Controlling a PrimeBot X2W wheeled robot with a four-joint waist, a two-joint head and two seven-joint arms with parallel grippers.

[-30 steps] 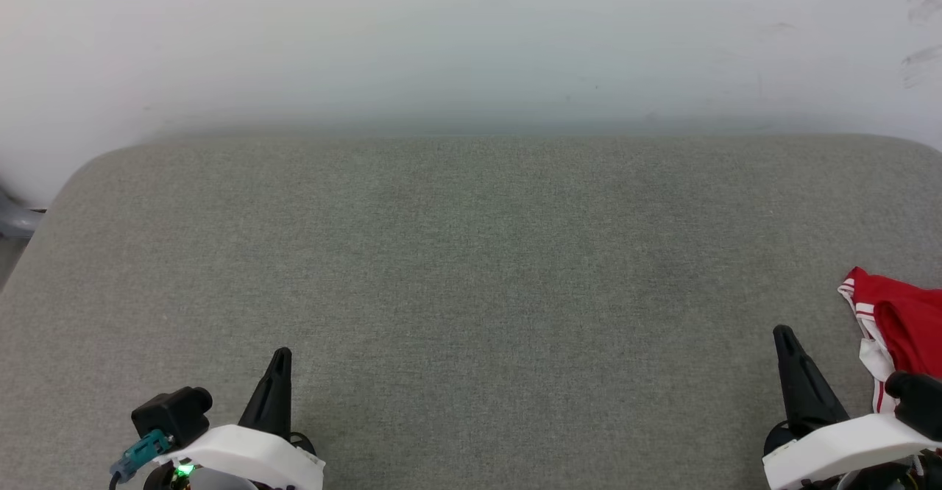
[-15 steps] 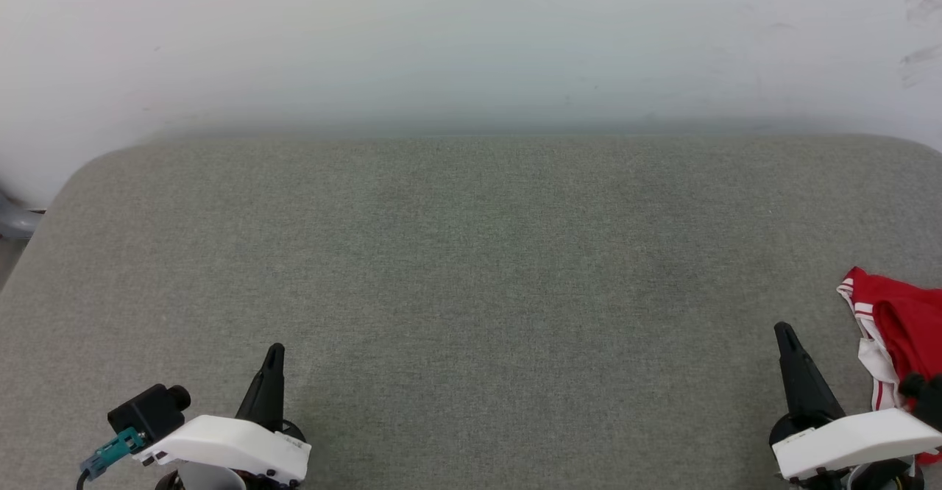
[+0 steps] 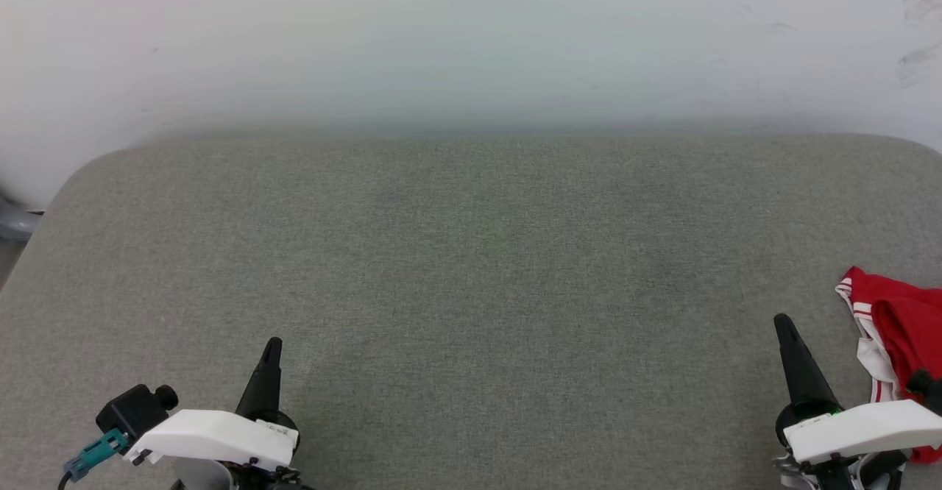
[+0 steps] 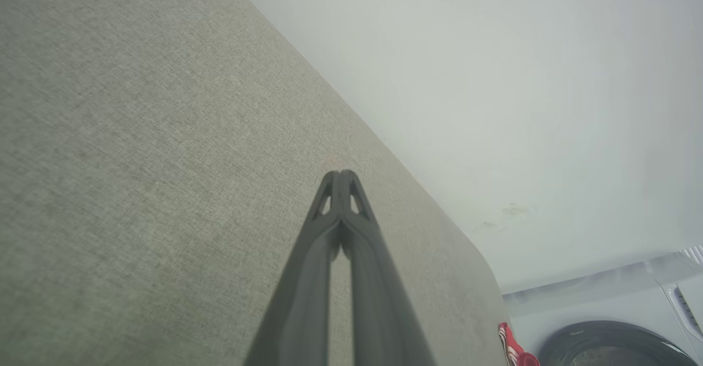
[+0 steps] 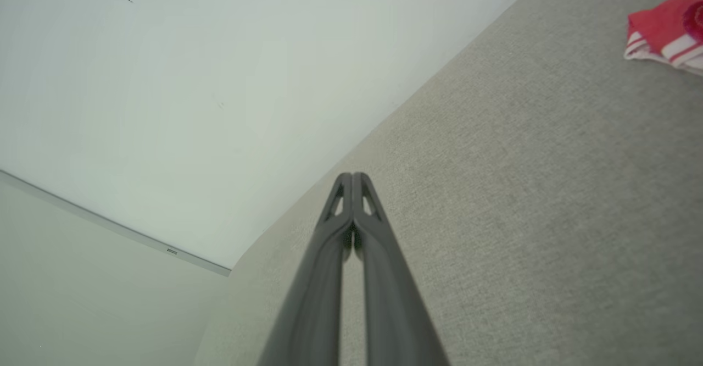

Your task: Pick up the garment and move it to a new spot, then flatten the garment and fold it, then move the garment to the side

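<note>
The garment, red with white and striped trim, lies bunched at the right edge of the grey fabric surface; part of it is cut off by the head view's border. A corner of the garment appears at the upper right of the right wrist view, and a red sliver of the garment at the bottom of the left wrist view. My right gripper is shut and empty, just left of the garment without touching it. My left gripper is shut and empty at the lower left, far from it.
A pale wall rises behind the surface's far edge. The surface's rounded corner falls away at the far left. A white machine with a dark round door stands beyond the surface's right end.
Both arms have turned a little but stayed near the bottom of the head view and both grippers stay shut. The garment has not moved.
</note>
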